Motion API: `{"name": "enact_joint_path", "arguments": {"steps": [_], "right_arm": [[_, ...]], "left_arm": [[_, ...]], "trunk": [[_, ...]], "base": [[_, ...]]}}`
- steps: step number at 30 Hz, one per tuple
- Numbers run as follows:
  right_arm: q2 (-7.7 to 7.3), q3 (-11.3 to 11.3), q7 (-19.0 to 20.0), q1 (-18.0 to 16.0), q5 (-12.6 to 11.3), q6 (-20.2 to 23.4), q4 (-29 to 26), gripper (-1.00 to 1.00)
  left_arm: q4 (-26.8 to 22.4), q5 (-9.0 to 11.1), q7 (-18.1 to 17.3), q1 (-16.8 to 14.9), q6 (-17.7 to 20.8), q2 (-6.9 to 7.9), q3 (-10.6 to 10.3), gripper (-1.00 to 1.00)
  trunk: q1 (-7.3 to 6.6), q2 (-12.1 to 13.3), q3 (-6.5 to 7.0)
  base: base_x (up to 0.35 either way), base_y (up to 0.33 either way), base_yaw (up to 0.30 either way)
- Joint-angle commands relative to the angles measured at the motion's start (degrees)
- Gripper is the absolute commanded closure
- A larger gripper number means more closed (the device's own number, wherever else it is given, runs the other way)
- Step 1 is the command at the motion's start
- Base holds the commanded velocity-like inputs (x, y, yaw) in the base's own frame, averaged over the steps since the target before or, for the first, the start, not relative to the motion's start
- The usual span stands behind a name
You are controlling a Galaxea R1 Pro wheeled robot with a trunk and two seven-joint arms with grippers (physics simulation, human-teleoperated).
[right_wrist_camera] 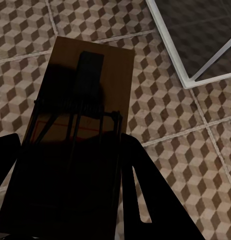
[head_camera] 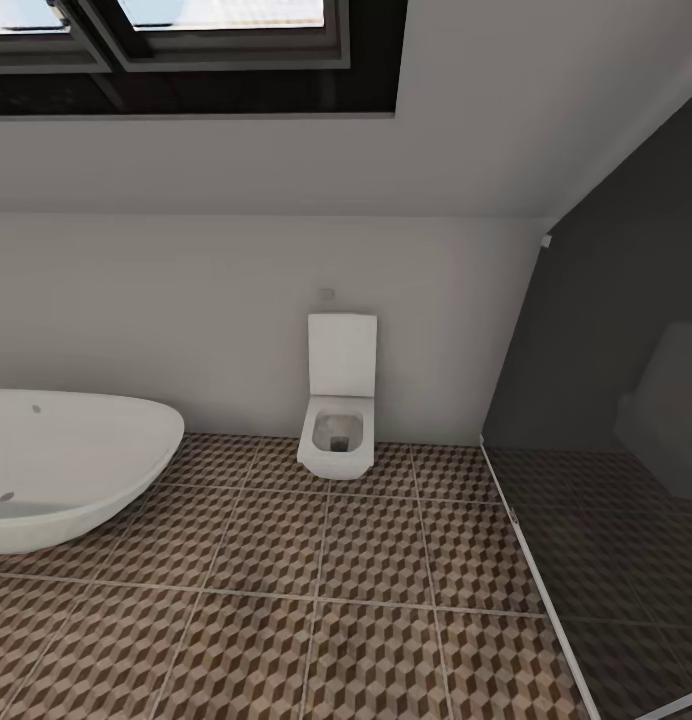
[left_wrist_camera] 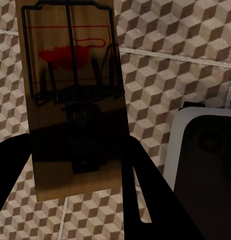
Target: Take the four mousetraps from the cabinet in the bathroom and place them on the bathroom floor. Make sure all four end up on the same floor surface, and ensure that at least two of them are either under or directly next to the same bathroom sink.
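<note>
While unlabelled, mousetrap (left_wrist_camera: 70, 100) in left tool (left_wrist_camera: 75, 200)

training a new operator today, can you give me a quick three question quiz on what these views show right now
1. True or false: each gripper is carrying a mousetrap.
2. Multiple choice: in the head view, what stands against the far wall between the bathtub and the dark glass panel? A) a sink B) a toilet C) a cabinet
3. Fill in: the bathroom floor tiles carry a brown, beige and white ____ pattern.

Key:
1. True. The left gripper holds a mousetrap with its red spot showing, and the right gripper holds another mousetrap, both above the tiles.
2. B, the toilet.
3. Cube.
</note>
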Motion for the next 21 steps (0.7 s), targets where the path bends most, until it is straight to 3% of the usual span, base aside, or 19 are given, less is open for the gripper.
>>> {"name": "enact_joint_path", "arguments": {"steps": [1, 21], "right_arm": [[-0.01, 0.5, -0.5, 0.0, -0.1, -0.1, 0.0, 1.00], [-0.01, 0.5, -0.5, 0.0, -0.1, -0.1, 0.0, 1.00]], "left_arm": [[0.1, -0.1, 0.3, -0.1, -0.2, -0.03, -0.4, 1.00], [0.1, -0.1, 0.3, -0.1, -0.2, -0.03, -0.4, 1.00]], "trunk": [[0.03, -0.1, -0.11], [0.03, -0.1, -0.11]], "base": [[0.000, 0.000, 0.000], [0.000, 0.000, 0.000]]}}
